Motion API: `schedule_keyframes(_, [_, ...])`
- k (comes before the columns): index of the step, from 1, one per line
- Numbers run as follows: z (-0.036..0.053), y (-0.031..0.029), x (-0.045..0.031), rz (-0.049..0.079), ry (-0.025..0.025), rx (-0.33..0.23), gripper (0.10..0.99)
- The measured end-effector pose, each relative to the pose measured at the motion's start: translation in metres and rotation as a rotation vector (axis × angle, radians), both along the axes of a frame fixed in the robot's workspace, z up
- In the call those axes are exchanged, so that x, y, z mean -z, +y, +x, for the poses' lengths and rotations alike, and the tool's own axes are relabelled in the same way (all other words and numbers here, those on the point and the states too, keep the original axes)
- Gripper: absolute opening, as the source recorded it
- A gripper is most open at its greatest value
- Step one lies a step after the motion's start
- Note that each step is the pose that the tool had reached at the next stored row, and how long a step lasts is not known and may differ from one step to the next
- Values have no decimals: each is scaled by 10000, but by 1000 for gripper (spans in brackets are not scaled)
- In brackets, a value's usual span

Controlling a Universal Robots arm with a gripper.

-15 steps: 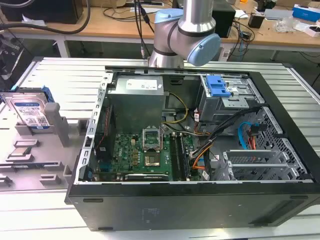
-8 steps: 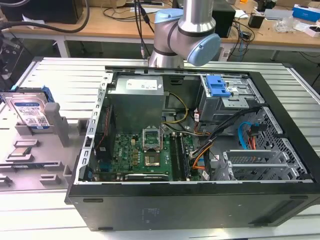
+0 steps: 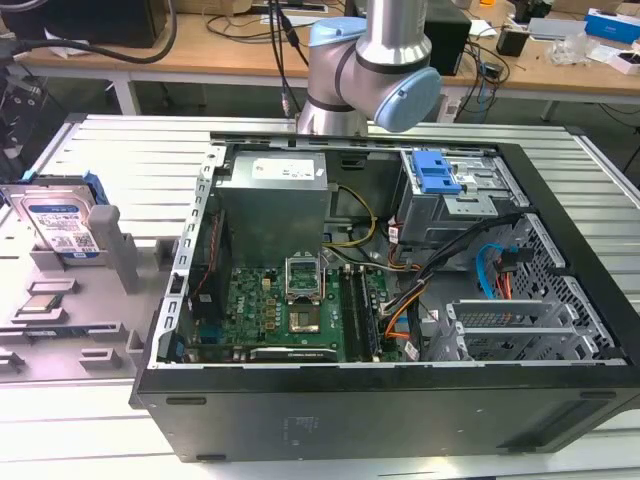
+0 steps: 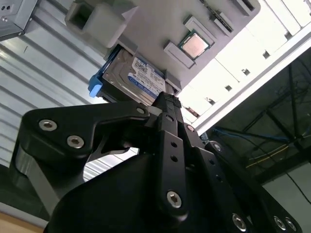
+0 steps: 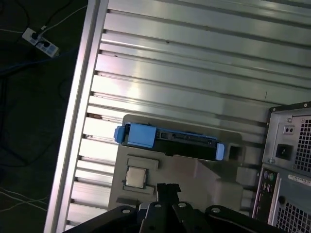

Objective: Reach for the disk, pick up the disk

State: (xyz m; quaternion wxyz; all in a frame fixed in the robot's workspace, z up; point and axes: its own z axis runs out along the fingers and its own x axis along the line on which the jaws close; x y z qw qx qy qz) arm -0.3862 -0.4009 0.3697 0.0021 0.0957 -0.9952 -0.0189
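Observation:
The disk [image 3: 60, 225], a silver hard drive with a blue-and-white label and blue bracket, stands on edge in a grey holder plate [image 3: 90, 310] at the exterior view's left. In both wrist views my gripper [image 4: 167, 99] [image 5: 167, 187] is well above it, black fingertips pressed together with nothing between them. The disk [image 4: 133, 77] shows its label in the second wrist view. In the first wrist view I see the disk [image 5: 170, 143] edge-on, with the blue bracket ends at either side. A small square processor chip [image 5: 136, 177] lies on the same plate, close to the fingertips in that picture.
An open computer case [image 3: 560, 420] fills the middle and the exterior view's right of the slatted metal table [image 3: 130, 150]; a blue latch [image 3: 435, 172] sits inside it. The arm [image 3: 370, 70] rises behind the case. A power strip [image 5: 41, 41] lies on the floor.

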Motion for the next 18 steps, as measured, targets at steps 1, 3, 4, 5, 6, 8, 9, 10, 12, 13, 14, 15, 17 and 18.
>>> schedule_keyframes(1, [0,0,0,0,0,-166,106])
schedule_keyframes(3, [0,0,0,0,0,-451,106])
schedule_keyframes(4, [0,0,0,0,0,-551,106])
schedule_keyframes(5, [0,0,0,0,0,-680,106])
schedule_keyframes(6, [0,0,0,0,-1,-825,106])
schedule_keyframes(8, [0,0,0,0,0,-1039,106])
schedule_keyframes(9, [0,0,0,0,0,-1128,106])
schedule_keyframes(10, [0,0,0,0,-1,-1257,106])
schedule_keyframes(12, [0,0,0,0,0,-1486,106])
schedule_keyframes(13, [0,0,0,0,0,-1592,106])
schedule_keyframes(14, [0,0,0,0,0,-1763,106])
schedule_keyframes(15, [0,0,0,0,0,-1842,106])
schedule_keyframes(17, [0,0,0,1,-1,-2151,106])
schedule_keyframes(18, [0,0,0,0,0,-2291,106])
